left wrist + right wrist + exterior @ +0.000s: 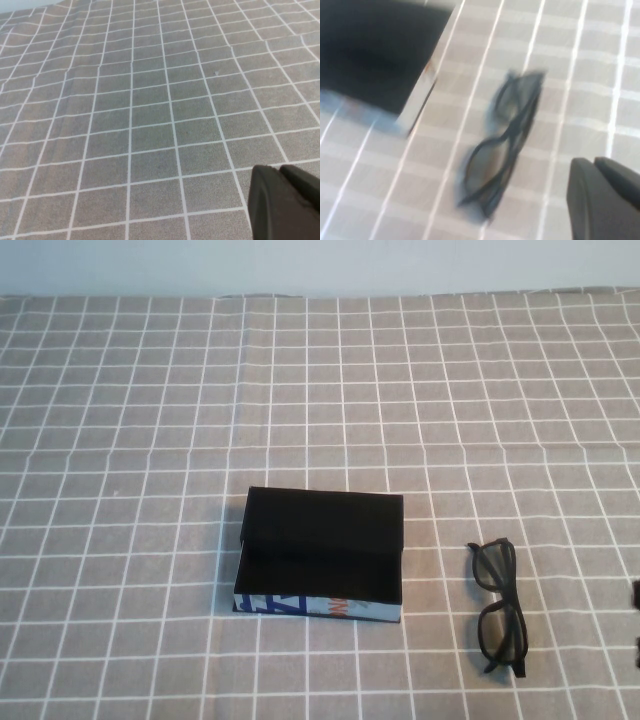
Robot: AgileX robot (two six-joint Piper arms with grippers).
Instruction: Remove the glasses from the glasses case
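Grey cloth (150, 390) with a white grid covers the table, running up to a pale wall along the top of the high view.

At the far left nothing of the left arm enters the high view. Its wrist view shows only bare grid, with a dark piece of the left gripper (285, 202) in the lower right corner; whether it is open or closed I cannot tell. It looks parked well clear of the work.

Just left of centre, in the lower half of the high view, the case (320, 555) stands open, its black inside bare as far as can be seen. Its front strip is white with blue and orange print, but no word or brand can be read.

Right of the case, near it but apart, the glasses (498, 606) lie on the cloth, folded flat and running up and down the frame. They are already out of the case, so the task looks about done.

At the right edge only dark slivers of the right arm show. The right gripper (605, 197) sits in the lower right of its wrist view, beside the glasses and not touching them; its opening I cannot tell.
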